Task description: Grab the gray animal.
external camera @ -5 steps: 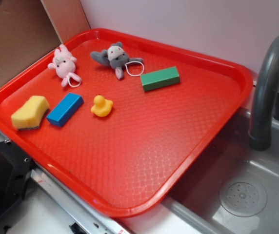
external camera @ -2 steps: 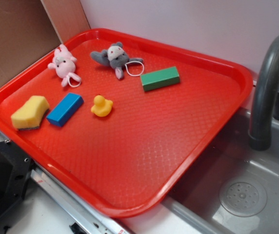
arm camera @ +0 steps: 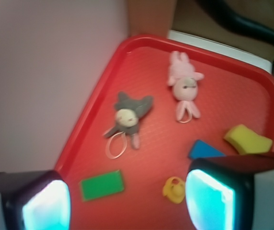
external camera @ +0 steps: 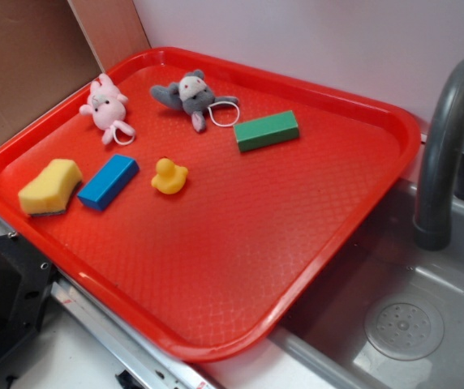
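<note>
red tray point(external camera: 329, 211) holds the gray animal point(external camera: 190, 96) at its far side, no words on it; claw point(arm camera: 127, 199) is wide, holding nothing.

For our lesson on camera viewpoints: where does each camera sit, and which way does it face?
Exterior: off the robot, above the red plastic tray, looking down; no clear robot part shows.
Wrist: on the arm, looking down between the two gripper fingers.
Shared: the gray plush animal, pink plush animal and yellow rubber duck.
</note>
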Available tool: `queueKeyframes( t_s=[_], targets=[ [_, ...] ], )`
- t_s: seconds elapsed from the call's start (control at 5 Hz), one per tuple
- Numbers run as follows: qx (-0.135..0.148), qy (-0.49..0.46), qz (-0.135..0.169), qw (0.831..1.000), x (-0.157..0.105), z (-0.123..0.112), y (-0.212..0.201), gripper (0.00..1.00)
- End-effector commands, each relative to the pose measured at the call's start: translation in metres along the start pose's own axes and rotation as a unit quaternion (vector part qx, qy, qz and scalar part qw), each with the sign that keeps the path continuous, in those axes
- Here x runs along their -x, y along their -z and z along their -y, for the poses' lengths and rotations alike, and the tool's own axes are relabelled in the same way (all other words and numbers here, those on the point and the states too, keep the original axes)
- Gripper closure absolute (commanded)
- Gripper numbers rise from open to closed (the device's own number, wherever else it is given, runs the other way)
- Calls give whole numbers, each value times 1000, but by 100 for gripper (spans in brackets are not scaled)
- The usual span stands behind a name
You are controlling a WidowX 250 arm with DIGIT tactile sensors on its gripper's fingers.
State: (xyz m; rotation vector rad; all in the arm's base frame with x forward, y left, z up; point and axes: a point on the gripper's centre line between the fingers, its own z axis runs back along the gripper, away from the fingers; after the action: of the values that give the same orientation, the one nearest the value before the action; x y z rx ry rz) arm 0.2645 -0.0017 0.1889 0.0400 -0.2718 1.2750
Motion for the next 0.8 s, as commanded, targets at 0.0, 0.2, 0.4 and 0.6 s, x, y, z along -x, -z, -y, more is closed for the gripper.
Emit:
queueKeyframes(
  t_s=[0.0,0.2,0.4,0.6],
  targets=[
    [-19,-16,27,999,-57,-15,52,0],
    [-24,-6,33,999,-68,-3,83,0],
    [-34,12,28,999,-73,10,106,0],
    [-35,31,-4,999,-70,10,124,0]
  ],
)
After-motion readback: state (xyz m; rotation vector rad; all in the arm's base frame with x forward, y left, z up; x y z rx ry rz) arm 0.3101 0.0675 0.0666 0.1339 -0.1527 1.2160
